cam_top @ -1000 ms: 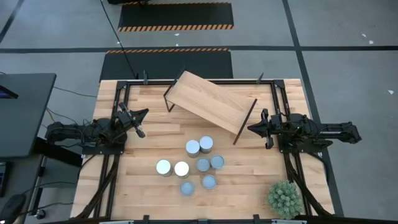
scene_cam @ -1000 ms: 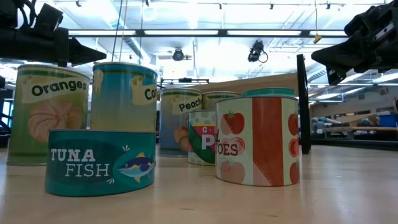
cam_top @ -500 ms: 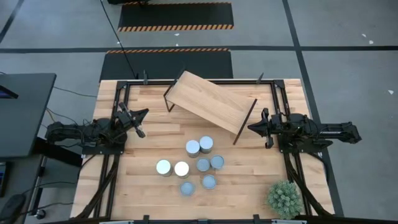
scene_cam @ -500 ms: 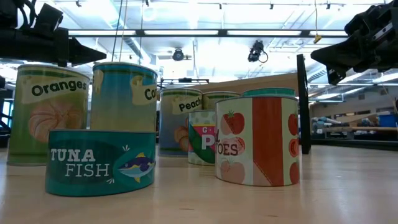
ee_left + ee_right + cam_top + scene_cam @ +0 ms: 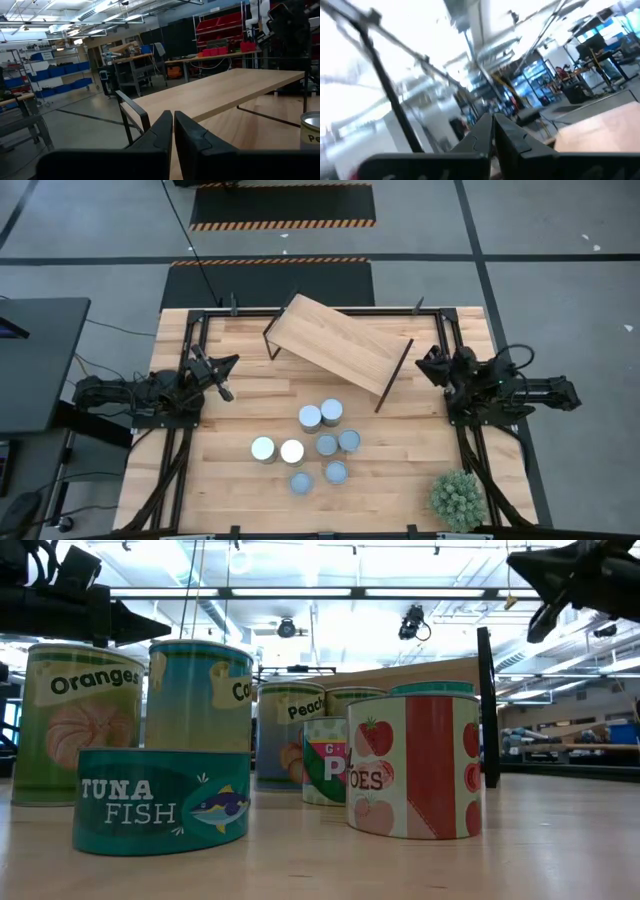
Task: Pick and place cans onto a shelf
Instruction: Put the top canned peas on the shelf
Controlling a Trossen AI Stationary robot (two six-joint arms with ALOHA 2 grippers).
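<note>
**Nothing shelved yet: 8 cans wait near the front edge**

The 8 cans stand clustered on the worktop, between its middle and its front edge. The shelf sits askew near the back edge, bare. The left gripper hovers near the left edge, fingers pressed together and empty. The right gripper is near the right edge beside the shelf's leg, pinched closed too, holding nothing.

The right arm is lifting and tilting up; still to come is the first reach. Done well, it means spreading the fingers before descending, picking an outer can such as the tall tin nearest the shelf, and coming straight down so neighbours are not knocked.
</note>
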